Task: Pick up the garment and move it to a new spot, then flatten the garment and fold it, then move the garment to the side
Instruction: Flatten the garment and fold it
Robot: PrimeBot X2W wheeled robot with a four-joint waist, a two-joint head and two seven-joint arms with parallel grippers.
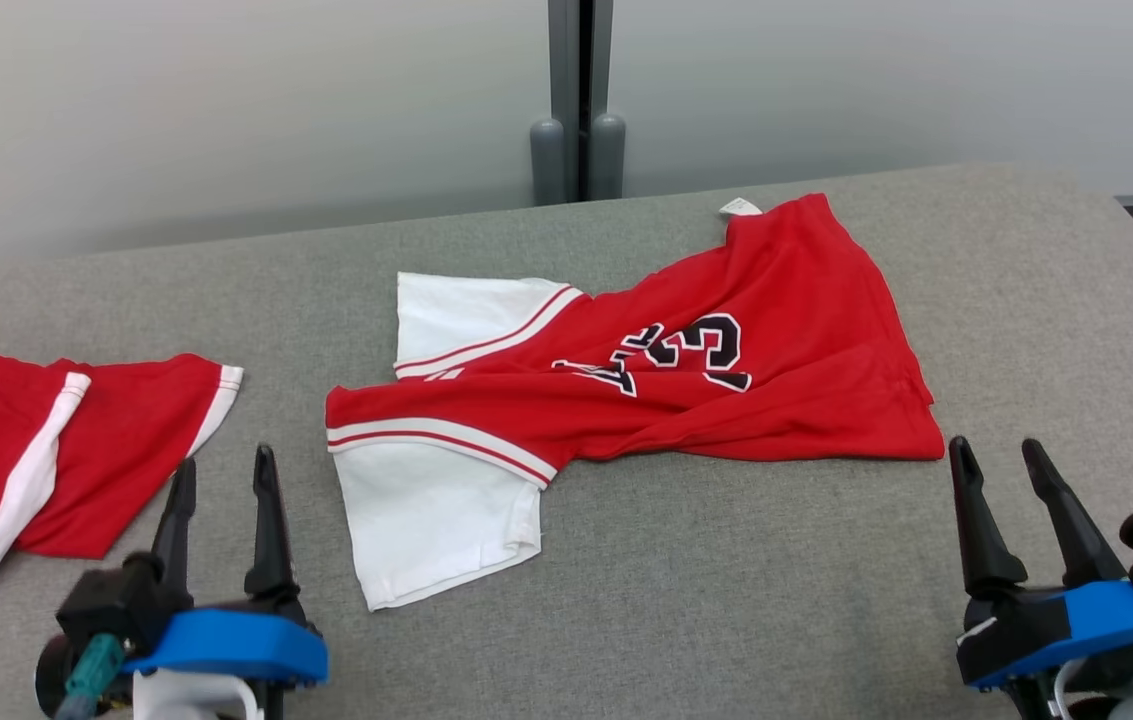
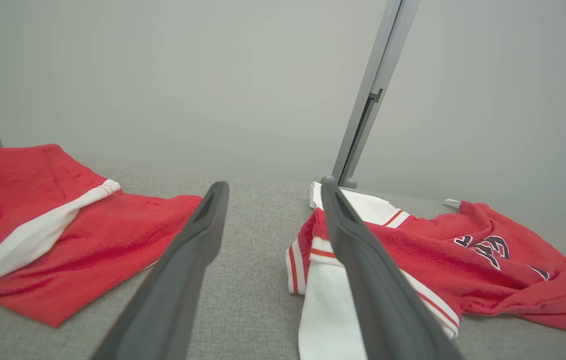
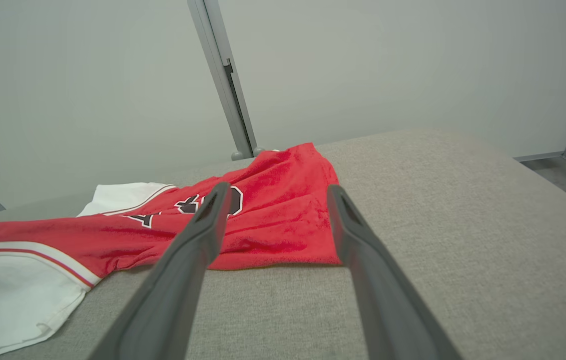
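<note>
Crumpled red jersey (image 1: 726, 400) at centre; left gripper (image 1: 226, 458), right gripper (image 1: 996, 444) at lower corners, wide open, empty, presumably poised for flattening.

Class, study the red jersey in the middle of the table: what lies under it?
The jersey lies on the grey table, which shows all around it. Its bunched red body overlaps the top of a white sleeve. Anything else beneath the cloth is covered from view.

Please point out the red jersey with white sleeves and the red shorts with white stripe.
Red jersey with white sleeves (image 1: 646, 420), head view, on the red cloth below the number.
Red shorts with white stripe (image 1: 116, 450), head view, on the red cloth beside the stripe.
</note>
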